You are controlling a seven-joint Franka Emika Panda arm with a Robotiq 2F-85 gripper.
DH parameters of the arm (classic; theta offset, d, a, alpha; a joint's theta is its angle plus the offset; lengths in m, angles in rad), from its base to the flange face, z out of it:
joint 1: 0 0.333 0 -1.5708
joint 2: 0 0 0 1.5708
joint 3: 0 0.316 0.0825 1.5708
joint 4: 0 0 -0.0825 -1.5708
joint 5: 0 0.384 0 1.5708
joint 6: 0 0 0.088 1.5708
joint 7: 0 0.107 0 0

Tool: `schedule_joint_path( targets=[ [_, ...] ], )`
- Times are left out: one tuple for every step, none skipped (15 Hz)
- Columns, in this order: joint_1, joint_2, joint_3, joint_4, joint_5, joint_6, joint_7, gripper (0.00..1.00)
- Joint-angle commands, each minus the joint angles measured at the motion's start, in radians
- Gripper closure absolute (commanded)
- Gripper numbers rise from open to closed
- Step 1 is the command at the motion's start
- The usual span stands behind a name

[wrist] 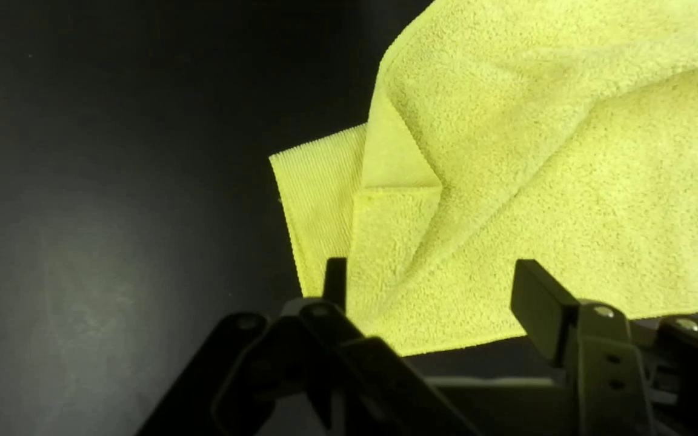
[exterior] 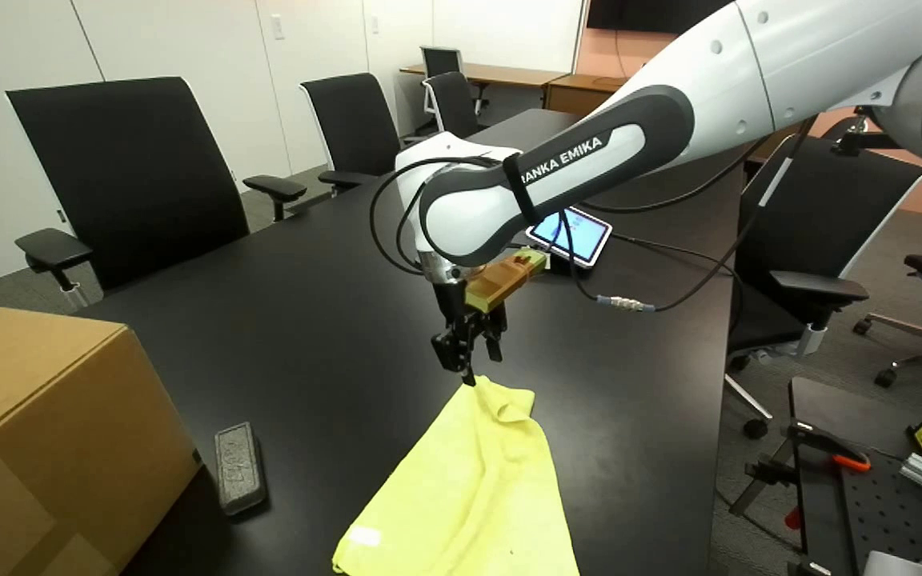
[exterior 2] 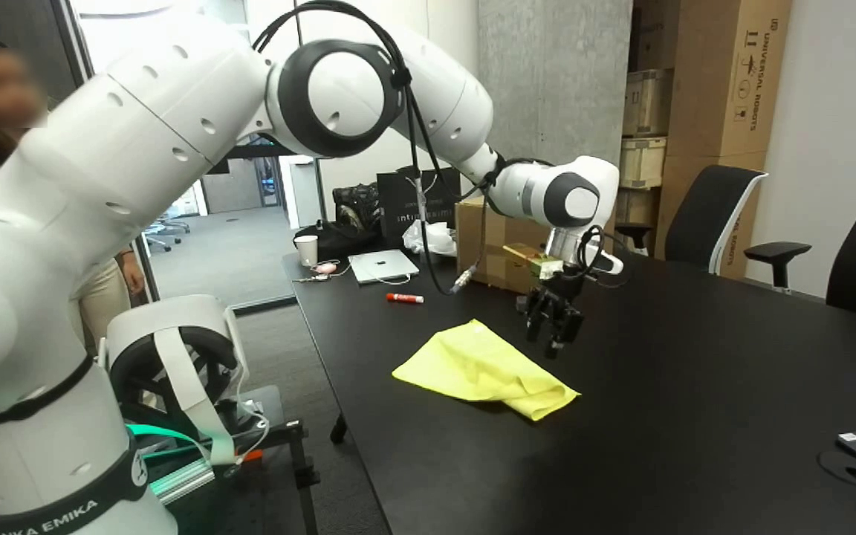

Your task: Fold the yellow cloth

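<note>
"FRANKA EMIKA" is read on the robot arm point(exterior: 669, 120), "UNIVERSAL ROBOTS" on the tall far-right carton point(exterior 2: 733, 96); lettering on the far black bag point(exterior 2: 398, 195) is partly hidden

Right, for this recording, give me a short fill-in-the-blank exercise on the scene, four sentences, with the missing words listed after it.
1. Open or shut, the gripper is ____.
2. Smooth or creased, the yellow cloth in the wrist view is ____.
3. In an exterior view, the marker lying between the yellow cloth and the laptop is coloured ____.
4. Lit or dark, the tablet screen in an exterior view is ____.

Missing words: open; creased; red; lit.
</note>
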Motion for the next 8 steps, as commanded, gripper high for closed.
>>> schedule_joint_path(
  targets=[
    [0.036,-0.040,-0.002,-0.017,-0.035,0.001,-0.010,0.01],
    [0.049,-0.053,0.002,-0.032,-0.047,0.006,-0.021,0.00],
    [0.065,-0.062,0.008,-0.048,-0.064,0.018,-0.037,0.00],
    [0.077,-0.071,0.016,-0.058,-0.074,0.023,-0.050,0.00],
    [0.092,-0.078,0.028,-0.072,-0.084,0.029,-0.065,0.00],
    [0.107,-0.087,0.036,-0.080,-0.093,0.025,-0.077,0.00],
    [0.123,-0.088,0.043,-0.090,-0.106,0.025,-0.088,0.00],
    [0.140,-0.095,0.047,-0.101,-0.121,0.021,-0.091,0.00]
  ],
)
